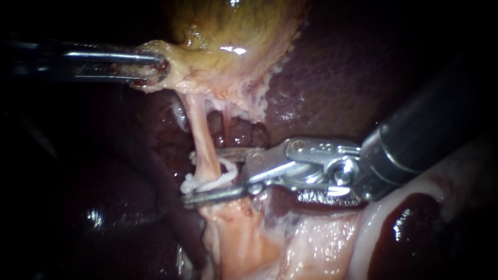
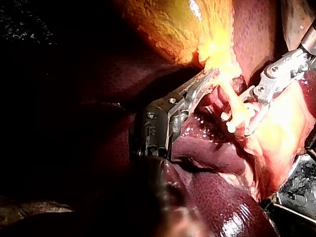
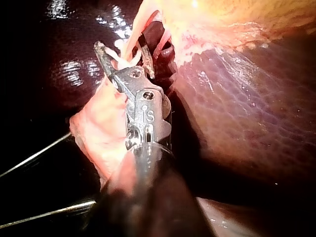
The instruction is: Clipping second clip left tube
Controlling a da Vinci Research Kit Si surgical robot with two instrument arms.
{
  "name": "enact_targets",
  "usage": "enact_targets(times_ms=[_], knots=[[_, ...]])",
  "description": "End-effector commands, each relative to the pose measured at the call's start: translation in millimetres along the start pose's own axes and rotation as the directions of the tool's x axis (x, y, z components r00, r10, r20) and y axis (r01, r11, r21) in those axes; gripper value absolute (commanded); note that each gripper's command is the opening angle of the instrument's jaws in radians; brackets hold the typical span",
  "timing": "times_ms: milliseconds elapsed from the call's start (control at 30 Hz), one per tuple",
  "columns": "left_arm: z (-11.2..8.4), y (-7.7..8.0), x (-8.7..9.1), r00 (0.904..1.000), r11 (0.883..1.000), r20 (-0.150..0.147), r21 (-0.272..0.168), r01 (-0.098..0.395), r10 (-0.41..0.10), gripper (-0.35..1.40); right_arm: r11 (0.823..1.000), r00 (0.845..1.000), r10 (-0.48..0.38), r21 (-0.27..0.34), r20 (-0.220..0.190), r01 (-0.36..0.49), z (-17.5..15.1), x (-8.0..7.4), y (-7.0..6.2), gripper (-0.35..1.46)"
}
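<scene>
Nearest, 6 o'clock in the endoscope view: pale pink fatty tissue bed, wet and glistening. Just above it, entering from 2 to 3 o'clock: right instrument, dark shaft with bright steel hinged head. Jaws spread with a clear gap between, pointing toward 9 o'clock. Straddling the thin pink left tube, one jaw on the 12 o'clock side of the crossing, the other on the 6 o'clock side. Small white plastic clip inside the gap, curled against the tube, closer to the 6 o'clock jaw. Cannot tell whether latched or only seated.

Key geometry: tube long axis roughly 12-to-6, taut from the gallbladder neck down to the tissue bed. Jaw axis roughly 3-to-9, so crossing near square. Tube already deep between the jaws, not ahead of the tips. Right instrument by far the nearer, and the only one placed for clipping. Judgement: next move probably a straight squeeze, no reach needed. Worth confirming both tips past the tube's far edge first.

Further back, 10 o'clock: left instrument, slim steel shaft from 9 o'clock. Jaws pinched on pale yellow tissue at the gallbladder neck, likely holding the tube in tension.

Farthest: rounded yellow-green gallbladder at 12 o'clock. Dark maroon mottled liver at 1 to 3 o'clock.
</scene>
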Motion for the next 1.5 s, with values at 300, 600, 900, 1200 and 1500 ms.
enact_targets(times_ms=[300,600,900,1200,1500], knots=[[0.0,0.0,0.0,1.0000,1.000,0.000,0.000,0.001,-0.001,-0.35,0.997,0.997,-0.005,0.071,-0.075,0.010,0.1,1.6,-2.7,0.50],[0.0,-0.2,0.0,1.0000,1.000,0.000,0.000,0.000,0.000,-0.35,0.993,0.990,0.014,0.114,-0.140,0.002,-0.1,4.6,-5.5,0.49],[0.1,-0.2,0.0,1.0000,1.000,0.000,0.000,0.001,-0.001,-0.35,0.992,0.989,0.050,0.120,-0.139,-0.033,-0.4,4.6,-5.5,0.42],[0.2,-0.2,0.0,1.0000,1.000,0.000,0.000,0.000,0.000,-0.35,0.985,0.985,0.119,0.139,-0.128,-0.101,-1.2,4.1,-5.3,-0.13],[0.3,-0.2,0.0,1.0000,1.000,0.000,0.001,0.000,0.000,-0.35,0.976,0.981,0.164,0.159,-0.103,-0.146,-1.5,3.8,-5.0,-0.35]])
